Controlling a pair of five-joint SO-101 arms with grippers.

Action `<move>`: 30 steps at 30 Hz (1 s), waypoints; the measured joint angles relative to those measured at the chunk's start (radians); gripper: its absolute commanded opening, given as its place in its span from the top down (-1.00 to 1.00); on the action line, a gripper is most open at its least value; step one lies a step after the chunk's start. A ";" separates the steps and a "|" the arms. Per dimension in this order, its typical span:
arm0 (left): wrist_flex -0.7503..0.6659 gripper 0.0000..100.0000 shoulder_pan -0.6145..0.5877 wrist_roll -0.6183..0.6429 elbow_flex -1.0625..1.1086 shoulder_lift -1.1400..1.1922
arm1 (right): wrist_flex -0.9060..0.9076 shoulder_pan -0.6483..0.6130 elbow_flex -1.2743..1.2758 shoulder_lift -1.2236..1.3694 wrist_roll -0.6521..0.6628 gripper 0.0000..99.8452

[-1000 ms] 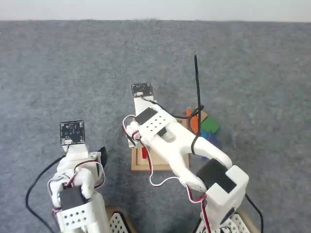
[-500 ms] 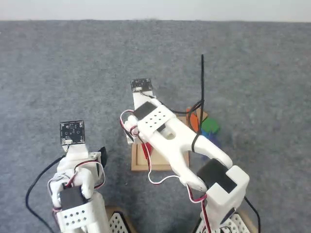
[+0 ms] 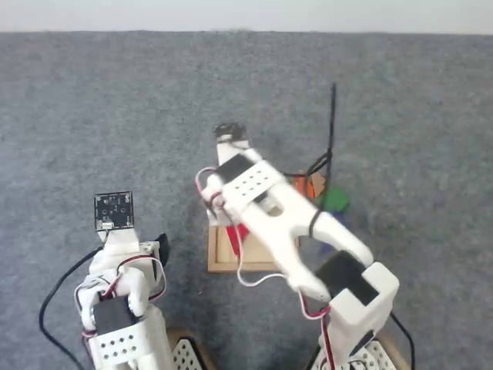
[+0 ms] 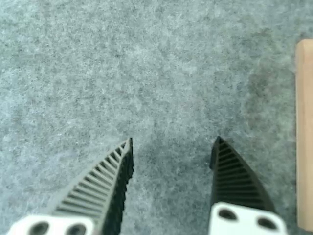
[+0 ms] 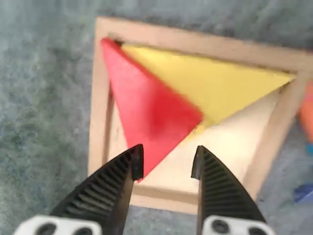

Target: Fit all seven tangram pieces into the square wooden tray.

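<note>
My right hand (image 5: 166, 159) is hovering part open and empty just above the red triangle (image 5: 146, 115), which is lying in the wooden tray (image 5: 98, 98) against the yellow triangle (image 5: 215, 81) (possibly tilted, not seated), so I'm favouring a gentle press flat before fetching the loose pieces (image 3: 333, 202)
</note>
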 measured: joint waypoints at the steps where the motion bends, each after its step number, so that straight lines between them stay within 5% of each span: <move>1: 0.000 0.51 0.000 0.000 0.000 0.000 | 0.000 0.028 -0.015 -0.009 0.029 0.66; 6: 0.000 0.51 0.000 0.000 0.000 0.000 | -0.107 0.184 -0.054 -0.026 0.250 0.68; 8: 0.000 0.51 0.000 0.000 0.000 0.000 | -0.127 0.218 -0.063 -0.006 0.331 0.84; 10: 0.000 0.51 0.000 0.000 0.000 0.000 | -0.127 0.221 -0.081 0.040 0.405 1.00; 17: 0.000 0.51 0.000 0.000 0.000 0.000 | -0.155 0.219 -0.043 -0.032 0.589 0.98; 26: 0.000 0.51 0.000 0.000 0.000 0.000 | -0.535 0.216 0.646 -0.674 0.701 0.98; 30: 0.000 0.51 0.000 0.000 0.000 0.000 | -0.594 0.218 0.770 -0.726 0.727 0.98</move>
